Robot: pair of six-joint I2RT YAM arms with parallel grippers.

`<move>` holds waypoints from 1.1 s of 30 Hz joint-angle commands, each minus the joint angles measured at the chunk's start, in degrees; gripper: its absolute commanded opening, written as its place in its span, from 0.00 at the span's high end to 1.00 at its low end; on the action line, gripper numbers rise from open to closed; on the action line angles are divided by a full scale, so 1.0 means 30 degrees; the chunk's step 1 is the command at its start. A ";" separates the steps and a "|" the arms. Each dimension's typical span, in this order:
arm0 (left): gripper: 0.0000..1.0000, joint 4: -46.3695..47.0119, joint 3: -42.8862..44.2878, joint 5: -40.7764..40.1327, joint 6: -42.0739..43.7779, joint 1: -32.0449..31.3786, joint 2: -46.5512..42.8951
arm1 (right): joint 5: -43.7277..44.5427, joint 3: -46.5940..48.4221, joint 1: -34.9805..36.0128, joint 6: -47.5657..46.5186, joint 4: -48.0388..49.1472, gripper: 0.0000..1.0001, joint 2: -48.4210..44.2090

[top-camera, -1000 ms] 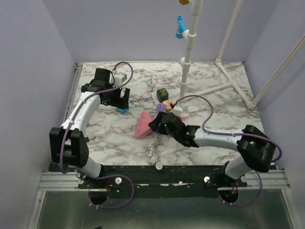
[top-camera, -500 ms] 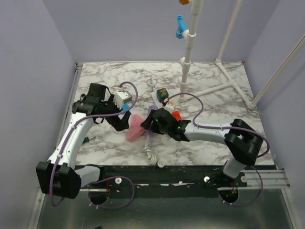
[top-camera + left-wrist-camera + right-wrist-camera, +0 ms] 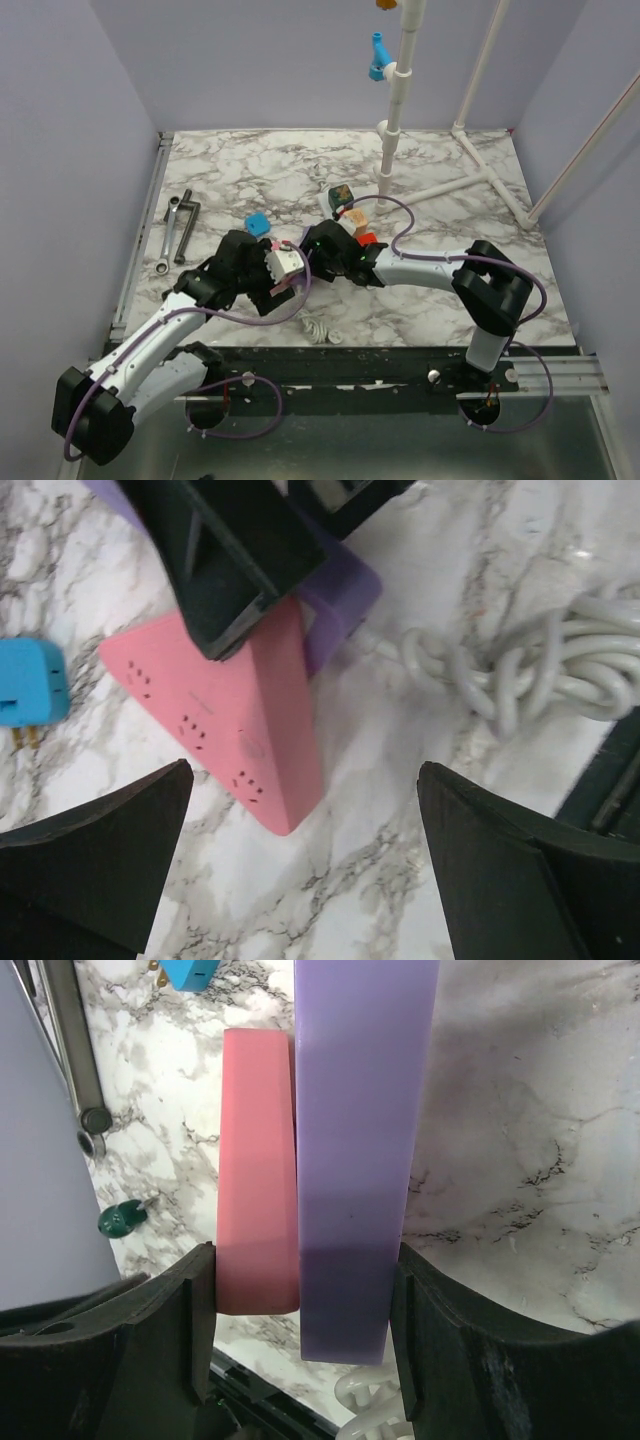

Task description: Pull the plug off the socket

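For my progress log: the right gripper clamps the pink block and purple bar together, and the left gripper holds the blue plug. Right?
Wrong only on the left gripper: it is open and empty; the blue plug lies on the table, per the left wrist view.

On the table (image 3: 450, 270), a pair of wrenches (image 3: 178, 232) lies at the left of the top view. The plug (image 3: 257, 223) is to their right, apart from the socket (image 3: 345, 203). The socket sits at frame centre, slanting from upper left to lower right, with the pipe stand (image 3: 388, 150) just behind it. In the right wrist view the wedge (image 3: 258, 1170) and the bar (image 3: 355, 1160) lie side by side and touching, wedge on the left, both pinched between the fingers of the right gripper (image 3: 300, 1260). The left gripper (image 3: 303, 772) hangs over the wedge's tip. The coiled cord (image 3: 318, 328) lies at the table's near edge, lower centre.
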 commanded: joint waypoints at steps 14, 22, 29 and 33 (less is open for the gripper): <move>0.02 0.9288 -0.4770 -0.8421 0.0482 -0.3427 0.1065 | -0.0850 0.0662 -0.0139 0.1027 -0.2638 0.91 0.0335; 0.26 0.9919 -0.6272 -0.8926 0.0127 -0.3489 0.0697 | -0.2300 0.0431 -0.0594 0.1762 -0.1198 0.90 0.0055; 0.76 1.0472 -0.6092 -0.9095 -0.0233 -0.3509 0.0875 | -0.3301 -0.0030 -0.0608 0.2495 -0.0071 0.91 0.0258; 0.90 1.0488 -0.5952 -0.9476 -0.0438 -0.3496 0.0748 | -0.3282 -0.0055 -0.0638 0.2576 0.0114 0.90 0.0251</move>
